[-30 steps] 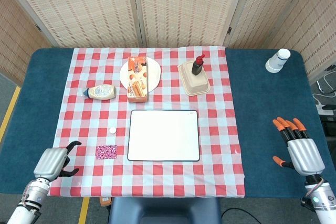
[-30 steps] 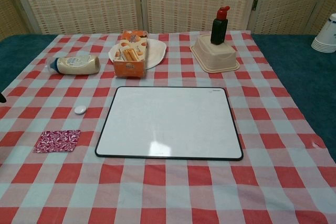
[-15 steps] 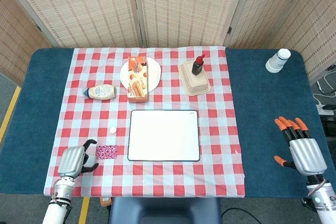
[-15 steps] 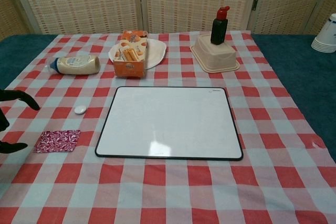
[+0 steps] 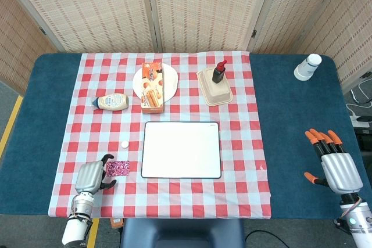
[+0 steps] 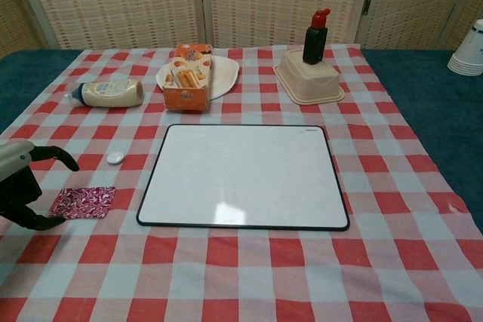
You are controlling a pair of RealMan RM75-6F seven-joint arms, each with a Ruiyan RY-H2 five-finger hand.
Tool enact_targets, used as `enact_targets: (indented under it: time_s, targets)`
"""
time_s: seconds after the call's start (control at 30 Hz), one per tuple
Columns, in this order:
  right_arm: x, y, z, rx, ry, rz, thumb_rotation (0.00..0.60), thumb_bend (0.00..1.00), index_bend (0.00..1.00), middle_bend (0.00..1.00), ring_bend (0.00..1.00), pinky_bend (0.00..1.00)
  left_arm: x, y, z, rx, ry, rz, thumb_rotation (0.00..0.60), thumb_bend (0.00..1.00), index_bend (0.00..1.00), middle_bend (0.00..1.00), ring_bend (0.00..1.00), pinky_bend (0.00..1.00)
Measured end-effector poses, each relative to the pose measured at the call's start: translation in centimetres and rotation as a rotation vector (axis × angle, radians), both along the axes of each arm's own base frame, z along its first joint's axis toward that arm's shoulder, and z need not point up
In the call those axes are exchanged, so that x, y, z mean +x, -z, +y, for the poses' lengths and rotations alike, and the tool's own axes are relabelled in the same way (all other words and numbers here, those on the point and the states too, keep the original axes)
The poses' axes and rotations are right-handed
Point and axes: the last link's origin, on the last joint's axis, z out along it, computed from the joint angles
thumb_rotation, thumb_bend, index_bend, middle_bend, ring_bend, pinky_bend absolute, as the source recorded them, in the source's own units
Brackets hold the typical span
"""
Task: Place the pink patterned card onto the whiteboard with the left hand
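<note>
The pink patterned card [image 5: 118, 168] lies flat on the checked tablecloth [image 5: 244, 143], just left of the whiteboard [image 5: 181, 150] and apart from its black edge; a small white cap [image 5: 124, 144] sits near it on the far side. The left hand [image 5: 91, 178] is positioned just beside the card's left edge with its fingers apart and curved toward the card; it holds nothing, and the chest view shows dark fingertips [image 6: 69, 164] bracketing the card's left side without a confirmed touch. The right hand [image 5: 332, 164] rests over the blue table [image 5: 290, 120] well apart from the work area, fingers spread and empty. Risk assessment: the card is thin and lies flush on cloth, so a pinch is likely to slip off its edge or gather the tablecloth with it. A fold in the cloth could drag the whiteboard or roll the cap. A push rather than a lift could slide the card under the whiteboard's rim instead of onto its surface. A weak pinch could drop the card short of the board. A flexible card may also bend or crease under finger pressure. Objects at the far side, such as the mayonnaise bottle [image 5: 113, 102] and the snack box [image 5: 153, 87], appear outside the likely path
</note>
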Motion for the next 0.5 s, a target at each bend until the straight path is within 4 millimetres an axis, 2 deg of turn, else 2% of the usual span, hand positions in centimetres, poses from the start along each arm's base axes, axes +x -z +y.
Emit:
enact_targets:
  time_s: [0.2, 0.5]
  targets:
    - [-0.05, -0.10, -0.05, -0.004, 0.002, -0.001, 0.600, 0.00, 0.05, 0.04, 0.00, 0.00, 0.00, 0.09, 0.58, 0.017, -0.010, 0.000, 0.600, 0.20, 0.26, 1.00, 1.00, 1.00]
    - [-0.06, -0.04, -0.07, -0.004, 0.004, 0.002, 0.600, 0.00, 0.05, 0.04, 0.00, 0.00, -0.41, 0.28, 0.45, 0.019, -0.021, -0.004, 0.600, 0.20, 0.27, 1.00, 1.00, 1.00]
